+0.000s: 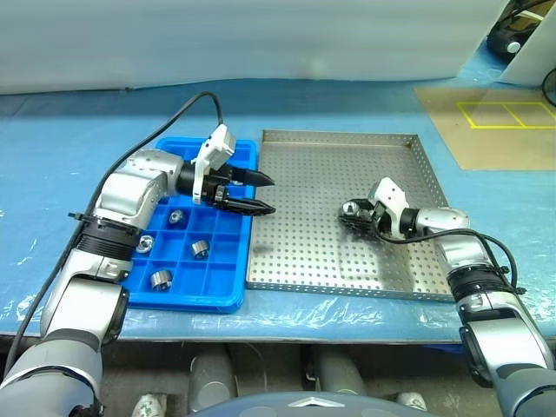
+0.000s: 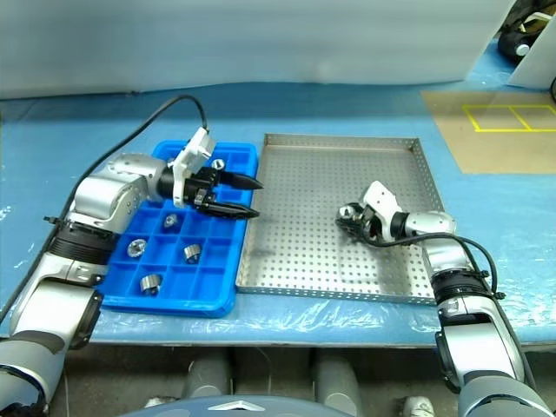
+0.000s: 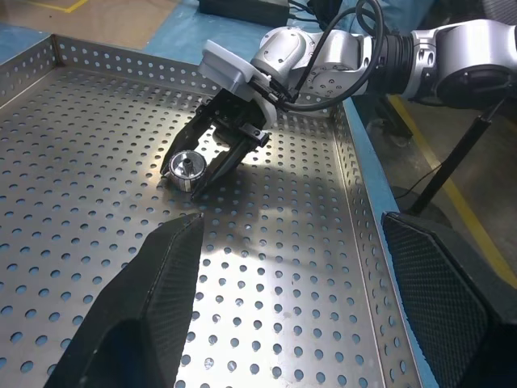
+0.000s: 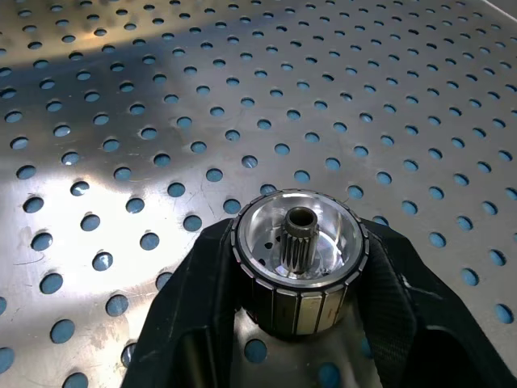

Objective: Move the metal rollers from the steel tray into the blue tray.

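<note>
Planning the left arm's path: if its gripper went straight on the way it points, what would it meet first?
Probably the right gripper, shut on a metal roller, across the steel tray; depth unclear.

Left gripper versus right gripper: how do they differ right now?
The left gripper is open and holds nothing; the right gripper is shut on a metal roller. The left hangs at the blue tray's edge beside the steel tray; the right sits low on the steel tray's floor. Both have black fingers.
</note>
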Available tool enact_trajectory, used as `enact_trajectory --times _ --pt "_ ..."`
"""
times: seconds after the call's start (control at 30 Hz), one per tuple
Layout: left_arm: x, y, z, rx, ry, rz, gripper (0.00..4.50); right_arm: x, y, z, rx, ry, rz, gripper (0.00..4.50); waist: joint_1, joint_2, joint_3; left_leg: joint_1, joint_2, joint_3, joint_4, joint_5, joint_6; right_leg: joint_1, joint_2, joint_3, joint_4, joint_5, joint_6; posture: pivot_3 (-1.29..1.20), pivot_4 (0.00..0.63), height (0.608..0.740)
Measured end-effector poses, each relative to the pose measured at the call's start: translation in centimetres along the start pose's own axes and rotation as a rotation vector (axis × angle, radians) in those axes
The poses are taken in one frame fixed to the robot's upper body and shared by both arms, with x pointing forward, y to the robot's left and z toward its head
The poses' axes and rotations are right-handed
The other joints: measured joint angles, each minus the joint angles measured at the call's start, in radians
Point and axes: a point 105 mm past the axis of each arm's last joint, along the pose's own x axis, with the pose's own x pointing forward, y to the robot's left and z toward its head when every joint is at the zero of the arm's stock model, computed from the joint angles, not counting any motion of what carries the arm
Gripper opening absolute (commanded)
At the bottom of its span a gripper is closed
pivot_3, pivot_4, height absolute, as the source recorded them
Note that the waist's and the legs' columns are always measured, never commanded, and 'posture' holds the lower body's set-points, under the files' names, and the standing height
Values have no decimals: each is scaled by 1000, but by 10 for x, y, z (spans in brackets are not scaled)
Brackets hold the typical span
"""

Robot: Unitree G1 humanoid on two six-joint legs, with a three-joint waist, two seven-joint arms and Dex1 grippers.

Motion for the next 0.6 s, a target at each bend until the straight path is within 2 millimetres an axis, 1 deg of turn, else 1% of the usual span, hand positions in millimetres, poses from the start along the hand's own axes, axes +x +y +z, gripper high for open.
enact_trajectory --times 0.1,0.27,0.33,0.43,0.53,0.6 --pt "0 0 -1 -3 0 0 3705 0 0 0 -3 -2 0 1696 0 0 0 0 0 0 0 0 0 0 0 0 0 0 0 -155 150 740" --pt "-1 0 -1 -4 1 3 3705 0 0 0 -16 -2 -3 1694 0 0 0 0 0 0 0 0 0 0 0 0 0 0 0 -152 150 740" --pt "-3 1 0 -3 -1 14 3705 1 0 1 -19 -2 -1 1694 0 0 0 0 0 0 0 0 0 0 0 0 0 0 0 -143 150 740" --pt "-14 4 3 -3 -2 54 3705 3 3 5 -30 -5 19 1694 -2 0 0 0 1 0 -1 0 0 0 0 0 0 0 0 -130 150 740" --pt "-25 6 6 -1 0 91 3705 14 10 17 -54 -22 64 1694 -4 0 0 -1 2 0 -1 0 -1 -2 0 0 0 0 0 -110 150 740" --pt "-38 6 8 10 18 127 3705 24 15 36 -99 -64 97 1694 -7 1 1 -1 2 0 -2 1 -1 -4 1 0 0 0 0 -94 150 740"
